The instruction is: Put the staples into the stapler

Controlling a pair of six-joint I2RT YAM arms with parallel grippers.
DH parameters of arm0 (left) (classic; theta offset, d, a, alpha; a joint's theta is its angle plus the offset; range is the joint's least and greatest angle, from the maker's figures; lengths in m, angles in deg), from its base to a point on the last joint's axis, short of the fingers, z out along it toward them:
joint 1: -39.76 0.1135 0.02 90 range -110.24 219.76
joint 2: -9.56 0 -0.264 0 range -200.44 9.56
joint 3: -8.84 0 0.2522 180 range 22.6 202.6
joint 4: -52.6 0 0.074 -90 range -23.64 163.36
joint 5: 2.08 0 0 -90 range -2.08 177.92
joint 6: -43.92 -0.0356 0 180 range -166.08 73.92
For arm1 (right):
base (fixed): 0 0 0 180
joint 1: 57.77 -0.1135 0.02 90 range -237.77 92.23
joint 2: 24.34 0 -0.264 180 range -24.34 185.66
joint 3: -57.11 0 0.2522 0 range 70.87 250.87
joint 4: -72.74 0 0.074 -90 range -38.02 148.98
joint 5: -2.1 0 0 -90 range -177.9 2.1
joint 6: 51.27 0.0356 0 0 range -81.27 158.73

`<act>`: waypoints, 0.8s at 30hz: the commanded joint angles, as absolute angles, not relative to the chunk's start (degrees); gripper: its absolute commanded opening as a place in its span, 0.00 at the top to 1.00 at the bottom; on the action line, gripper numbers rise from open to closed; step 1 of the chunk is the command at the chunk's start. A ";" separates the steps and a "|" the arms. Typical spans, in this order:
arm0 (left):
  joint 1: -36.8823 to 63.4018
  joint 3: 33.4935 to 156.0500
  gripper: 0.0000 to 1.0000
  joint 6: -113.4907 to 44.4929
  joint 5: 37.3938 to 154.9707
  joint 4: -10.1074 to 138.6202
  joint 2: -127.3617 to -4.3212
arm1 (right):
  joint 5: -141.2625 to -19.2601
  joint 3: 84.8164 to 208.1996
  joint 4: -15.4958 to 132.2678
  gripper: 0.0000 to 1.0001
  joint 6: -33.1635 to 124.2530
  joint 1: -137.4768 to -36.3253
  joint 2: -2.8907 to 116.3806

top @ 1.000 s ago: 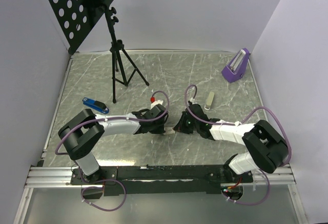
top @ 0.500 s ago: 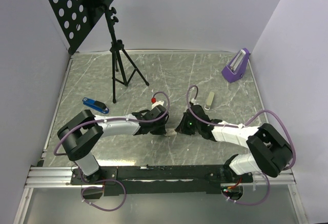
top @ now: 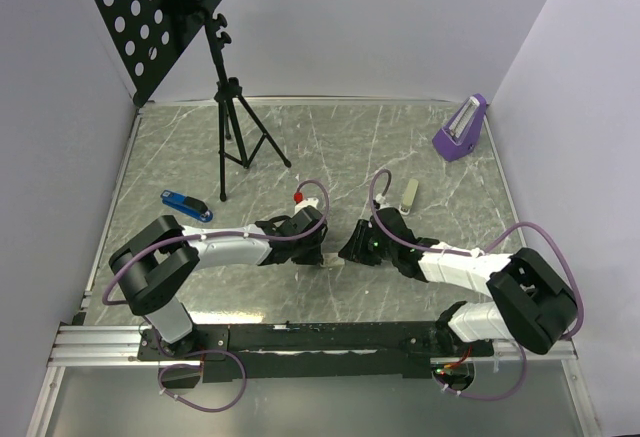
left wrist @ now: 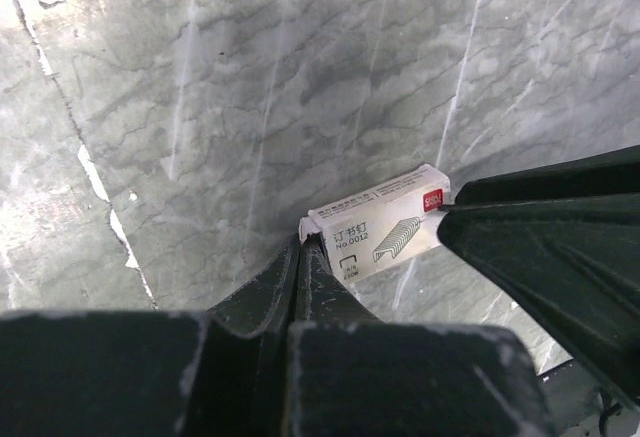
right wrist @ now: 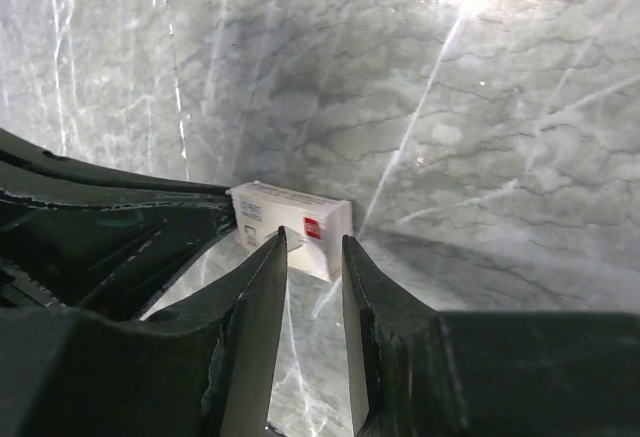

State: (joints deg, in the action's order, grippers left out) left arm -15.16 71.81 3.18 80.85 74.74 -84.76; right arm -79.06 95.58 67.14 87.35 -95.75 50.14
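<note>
Top external view: a blue stapler (top: 186,205) lies by itself at the left of the marbled table (top: 400,137), well apart from the work. At centre, the left gripper (top: 312,250), jaws pressed together on the box's end flap, noses its tip against one end of the small box of staples (top: 328,256), which lies flat on the table. The right gripper (top: 350,249), jaws parted by a narrow gap and holding nothing, meets the other end. Further right lies a small pale oblong piece (top: 408,193); what it is cannot be told. The job looks barely begun: the box appears closed, no staples are out and the stapler seems unopened, so opening both and loading a strip remain. The left wrist view shows the box printed "No.0012" under three Chinese characters, beside a drawing of a staple strip and a red logo too small to read.
</note>
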 commanded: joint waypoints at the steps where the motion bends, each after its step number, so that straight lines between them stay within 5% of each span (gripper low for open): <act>1: -15.44 71.91 0.99 4.11 81.86 72.86 -83.25 | -77.01 94.87 71.81 0.65 88.30 -94.95 51.25; 12: -15.44 71.82 0.99 4.37 82.03 72.60 -83.86 | -74.46 93.90 73.83 0.77 88.65 -93.99 52.66; 20: -15.35 72.35 0.99 4.11 81.86 73.21 -84.57 | -74.46 93.46 72.61 1.00 87.69 -93.11 50.82; 24: -15.00 72.26 0.99 3.67 81.59 73.83 -84.13 | -74.63 93.20 71.90 1.00 86.98 -92.32 50.11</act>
State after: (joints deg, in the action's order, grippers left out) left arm -15.13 71.75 3.18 81.22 74.41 -84.78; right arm -74.89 93.79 70.53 87.90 -93.28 51.80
